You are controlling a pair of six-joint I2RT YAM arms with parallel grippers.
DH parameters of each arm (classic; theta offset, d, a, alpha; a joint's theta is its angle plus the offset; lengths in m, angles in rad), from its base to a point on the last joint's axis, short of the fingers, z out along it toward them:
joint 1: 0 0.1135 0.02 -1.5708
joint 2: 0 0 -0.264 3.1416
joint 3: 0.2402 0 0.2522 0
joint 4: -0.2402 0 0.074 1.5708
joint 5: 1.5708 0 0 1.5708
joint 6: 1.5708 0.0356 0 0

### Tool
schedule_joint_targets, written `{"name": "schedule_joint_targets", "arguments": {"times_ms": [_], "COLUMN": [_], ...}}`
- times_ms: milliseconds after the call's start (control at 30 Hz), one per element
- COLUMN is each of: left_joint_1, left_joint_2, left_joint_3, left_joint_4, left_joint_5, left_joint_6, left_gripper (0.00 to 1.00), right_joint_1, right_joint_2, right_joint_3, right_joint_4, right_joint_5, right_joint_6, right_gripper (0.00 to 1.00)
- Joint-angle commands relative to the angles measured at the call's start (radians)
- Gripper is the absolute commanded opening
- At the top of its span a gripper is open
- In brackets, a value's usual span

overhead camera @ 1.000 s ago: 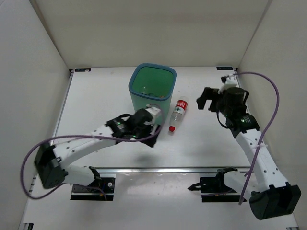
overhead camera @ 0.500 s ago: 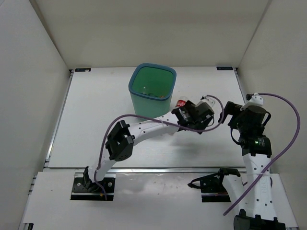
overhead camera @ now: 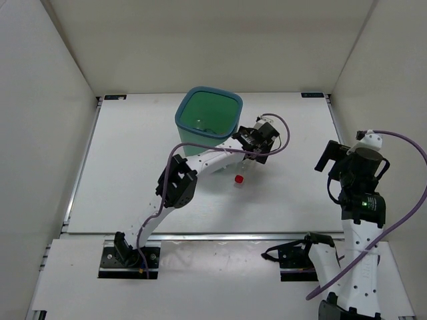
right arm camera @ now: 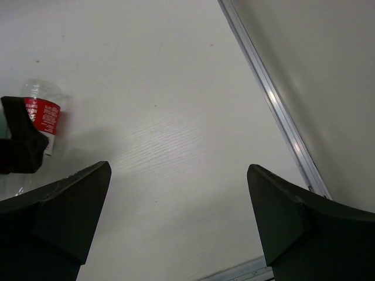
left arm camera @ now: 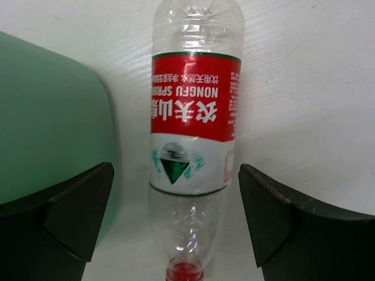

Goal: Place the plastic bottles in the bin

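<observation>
A clear plastic bottle (left arm camera: 193, 123) with a red label and red cap lies on the table right of the teal bin (overhead camera: 209, 119). In the top view only its cap end (overhead camera: 239, 177) shows; the left arm covers the body. My left gripper (left arm camera: 176, 225) is open above it, one finger on each side of the neck, not touching; the bin wall (left arm camera: 47, 123) is just left of it. In the top view this gripper (overhead camera: 249, 152) is beside the bin's right wall. My right gripper (overhead camera: 326, 159) is open and empty over bare table (right arm camera: 179, 216). Another clear bottle shows faintly inside the bin.
The right wrist view shows the bottle (right arm camera: 42, 114) far left with a dark part of the left gripper (right arm camera: 20, 143) over it, and the table's metal edge rail (right arm camera: 275, 99) at right. White walls enclose the table on three sides.
My left arm swung from the bin's near-left side across to its right and now hovers over the bottle. My right arm drew back to the right. The bin shifted slightly left.
</observation>
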Motion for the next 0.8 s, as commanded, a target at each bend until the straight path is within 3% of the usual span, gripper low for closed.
{"name": "schedule_joint_targets", "arguments": {"times_ms": [0, 100, 133, 267, 367, 467, 667, 767], "left_joint_1": [0.002, -0.018, -0.018, -0.047, -0.058, -0.06, -0.044, 0.009], "left_joint_2": [0.071, 0.166, 0.181, 0.232, 0.148, -0.022, -0.527, -0.659], "left_joint_3": [0.097, 0.209, 0.236, 0.386, 0.386, 0.291, -0.087, -0.158], "left_joint_4": [-0.02, -0.078, -0.112, -0.179, -0.164, -0.094, 0.158, 0.239], "left_joint_5": [0.05, 0.065, 0.068, 0.033, 0.016, 0.02, -0.036, -0.076], "left_joint_6": [-0.008, 0.004, 0.006, 0.01, 0.023, 0.027, 0.072, 0.086], "left_gripper": [0.98, 0.98, 0.94, 0.59, 0.53, 0.52, 0.54, 0.54], "right_joint_1": [0.032, 0.049, 0.055, 0.046, 0.047, 0.044, 0.039, 0.039], "right_joint_2": [-0.02, -0.004, -0.007, -0.018, -0.017, -0.018, -0.055, -0.054], "right_joint_3": [0.043, 0.059, 0.054, 0.054, 0.048, 0.01, -0.094, -0.117], "right_joint_4": [0.0, -0.017, -0.017, -0.009, -0.012, -0.026, -0.006, 0.005], "right_joint_5": [0.058, 0.058, 0.055, 0.039, 0.047, 0.047, -0.04, -0.085], "right_joint_6": [0.007, 0.013, 0.013, 0.028, 0.036, 0.045, 0.084, 0.102], "right_gripper": [1.0, 1.0, 0.99, 0.99, 0.99, 0.99, 0.99, 0.99]}}
